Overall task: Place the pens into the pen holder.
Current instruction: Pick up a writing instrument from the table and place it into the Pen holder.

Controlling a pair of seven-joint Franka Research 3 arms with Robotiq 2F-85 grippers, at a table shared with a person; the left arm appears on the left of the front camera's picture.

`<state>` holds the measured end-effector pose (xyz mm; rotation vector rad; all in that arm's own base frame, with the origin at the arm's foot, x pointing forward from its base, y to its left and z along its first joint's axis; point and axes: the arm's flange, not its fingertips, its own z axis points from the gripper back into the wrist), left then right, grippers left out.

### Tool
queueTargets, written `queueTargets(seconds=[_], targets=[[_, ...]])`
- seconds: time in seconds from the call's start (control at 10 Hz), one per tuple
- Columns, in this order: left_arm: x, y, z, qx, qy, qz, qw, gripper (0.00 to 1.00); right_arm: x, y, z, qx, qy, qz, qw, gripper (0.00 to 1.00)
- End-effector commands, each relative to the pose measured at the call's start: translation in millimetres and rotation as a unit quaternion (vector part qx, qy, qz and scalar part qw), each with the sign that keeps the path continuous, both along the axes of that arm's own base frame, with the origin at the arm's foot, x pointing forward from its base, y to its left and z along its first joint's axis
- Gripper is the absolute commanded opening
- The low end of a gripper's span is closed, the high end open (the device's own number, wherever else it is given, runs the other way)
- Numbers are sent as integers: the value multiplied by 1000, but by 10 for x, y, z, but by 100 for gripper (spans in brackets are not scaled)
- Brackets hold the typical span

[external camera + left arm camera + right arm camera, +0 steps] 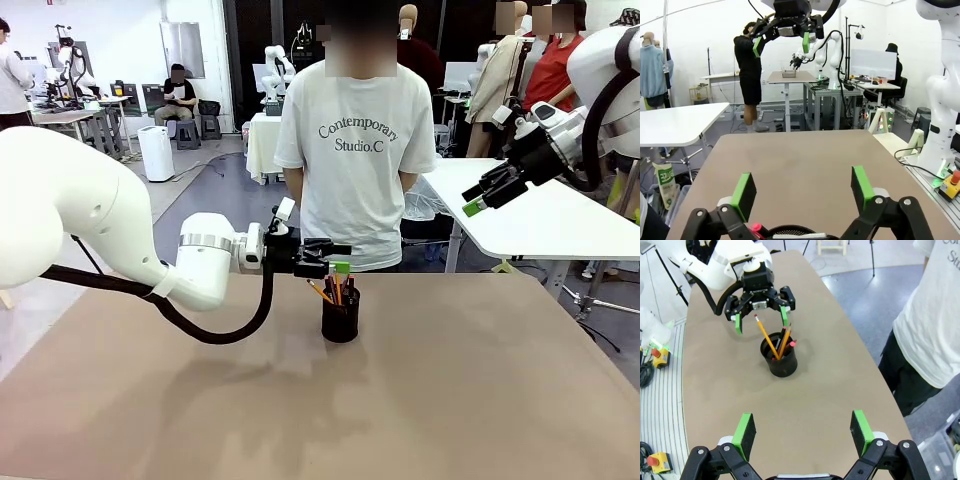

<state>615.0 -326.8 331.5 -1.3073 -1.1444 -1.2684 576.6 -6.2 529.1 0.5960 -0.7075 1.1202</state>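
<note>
1. Nearest to me the brown table [420, 400] is bare, so nothing is left lying flat to pick up.

2. Mid-table stands the pen holder [340, 316], a small black mesh cup. I judge it light and easy to tip, stiff in the wall but thin. If I had to move it I would grasp across the rim or low on the body, not push it from the side.

3. The pens [778, 340] stand inside it, leaning against the rim with their tops fanned out. From the right wrist view I make out a yellow-orange pencil [766, 336], a dark one and a reddish-pink one. They look light, rigid and smooth, so likely slippery between pads. I would take any of them on the upper shaft above the rim and lift straight up, since a sideways pull would probably drag the cup over.

4. Just above and slightly left of the cup hovers my left hand [335, 257], fingers spread wide and grasping nothing. The left wrist view shows the cup mouth directly beneath it.

5. Far right and high, clear of the table, my right hand [482, 198] is likewise released and empty.

6. Beyond the far edge a person [355, 150] stands facing the table.
</note>
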Motion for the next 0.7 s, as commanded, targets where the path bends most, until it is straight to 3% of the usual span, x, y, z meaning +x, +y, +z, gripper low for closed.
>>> queueTargets(seconds=[0.0, 0.2, 0.4, 0.6], targets=[[-155, 121, 157, 6, 6, 6, 1000, 100, 28, 10, 25, 0, -4, -3, 1000, 100], [-271, 264, 287, 36, 15, -22, 999, 100, 28, 10, 25, 0, -4, -3, 1000, 100], [-347, 501, 453, 103, 13, 9, 995, 100, 28, 10, 25, 0, -4, -3, 1000, 100], [-431, 677, 615, 139, -13, 49, 989, 100, 28, 10, 25, 0, -4, -3, 1000, 100]])
